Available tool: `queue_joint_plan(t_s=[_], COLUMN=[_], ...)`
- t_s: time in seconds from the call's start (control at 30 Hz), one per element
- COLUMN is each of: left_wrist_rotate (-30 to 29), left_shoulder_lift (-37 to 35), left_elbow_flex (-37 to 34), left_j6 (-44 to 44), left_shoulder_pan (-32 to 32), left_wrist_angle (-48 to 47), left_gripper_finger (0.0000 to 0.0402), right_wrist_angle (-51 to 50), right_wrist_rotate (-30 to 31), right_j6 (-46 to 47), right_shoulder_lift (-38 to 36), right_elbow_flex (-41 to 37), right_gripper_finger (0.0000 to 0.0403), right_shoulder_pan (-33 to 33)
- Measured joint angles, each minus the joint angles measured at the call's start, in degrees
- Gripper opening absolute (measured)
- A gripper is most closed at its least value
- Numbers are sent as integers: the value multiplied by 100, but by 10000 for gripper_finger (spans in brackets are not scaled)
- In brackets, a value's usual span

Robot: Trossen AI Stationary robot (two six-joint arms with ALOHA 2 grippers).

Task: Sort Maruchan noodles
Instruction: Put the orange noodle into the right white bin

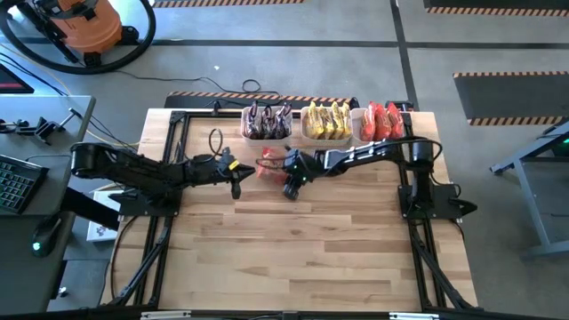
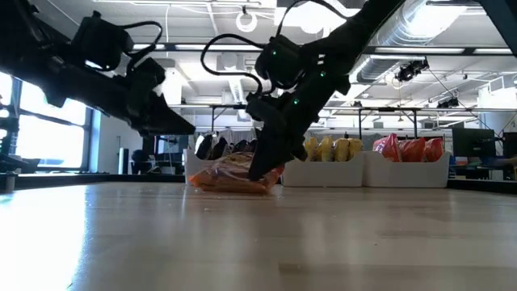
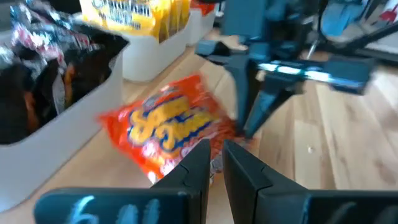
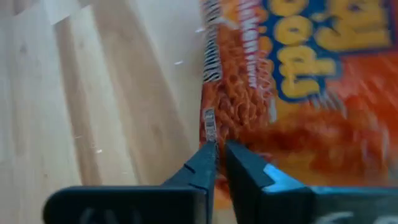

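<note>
Overhead, orange noodle packet (image 1: 269, 167) lies at 6 o'clock of the brown bin (image 1: 267, 123), awaiting sorting. Low view: right gripper (image 2: 262, 171) dips onto it. Right wrist: jaws nearly clenched at the crimped edge; a hold is uncertain. Left gripper (image 3: 216, 163), clenched empty, moves beside it.

Three white bins (image 1: 323, 135) stand in a row along the far edge of the wooden table (image 1: 302, 258); an orange shop vacuum (image 1: 84, 22) sits on the grey floor beyond. A black keyboard (image 1: 13, 182) lies on a side desk.
</note>
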Motion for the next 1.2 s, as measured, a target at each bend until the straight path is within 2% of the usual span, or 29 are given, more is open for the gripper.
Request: queue_joint_plan(t_s=[0.17,0.37,0.53,0.63,0.83,0.93,1.0,1.13,1.2], left_wrist_rotate=[-28,-53,-112,-124,-151,-152,-157,-157,-174], left_shoulder_lift=[782,1805,2535,2948,3597,3848,3983,4103,4104], left_elbow_flex=[218,570,931,1103,1388,1477,1473,1432,1407], left_j6=[58,262,356,356,357,398,450,570,674], left_shoulder_pan=[-20,-216,-339,-336,-334,-337,-339,-363,-397], left_wrist_angle=[260,889,895,905,1057,1120,1305,1489,1507], left_gripper_finger=[35,35,35,35,35,35,35,35,35], right_wrist_angle=[204,430,348,-192,-1525,-1904,-1978,-1955,-2035], right_wrist_rotate=[-90,-274,-232,-89,902,1029,715,-542,-896], right_j6=[-2,23,35,12,-173,16,78,183,202], right_shoulder_lift=[134,132,-15,-205,-630,-727,-721,-650,-642], right_elbow_flex=[0,0,6,154,629,842,928,915,860], right_gripper_finger=[6,10,51,88,150,172,185,207,215], right_shoulder_pan=[226,415,484,472,386,189,-11,-531,-773])
